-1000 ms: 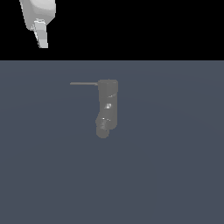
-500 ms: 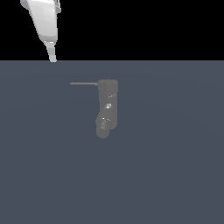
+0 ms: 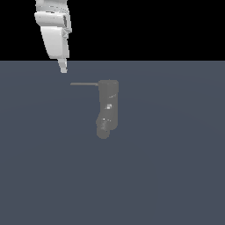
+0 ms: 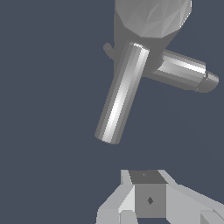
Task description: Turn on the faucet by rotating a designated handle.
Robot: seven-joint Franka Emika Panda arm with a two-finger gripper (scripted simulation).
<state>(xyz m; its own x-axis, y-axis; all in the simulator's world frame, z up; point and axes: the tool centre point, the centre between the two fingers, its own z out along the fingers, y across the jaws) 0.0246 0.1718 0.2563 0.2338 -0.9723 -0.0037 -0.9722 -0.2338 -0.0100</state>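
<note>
Faucet (image 3: 108, 107) stands mid-desk (image 3: 176, 176), grey upright body, spout stub at lower end. Handle (image 3: 84, 84) = thin dark rod off faucet top, pointing toward exterior view's left. End effector (image 3: 63, 68) hangs above and just beyond handle's free end, clear of it, no contact. Placement looks deliberate: rod tip gives longest lever for rotating about faucet. Wrist view: handle (image 4: 120, 94) ahead of fingers (image 4: 114, 199), nothing between them. Released vs clenched: cannot tell. Rotation not yet begun.
</note>
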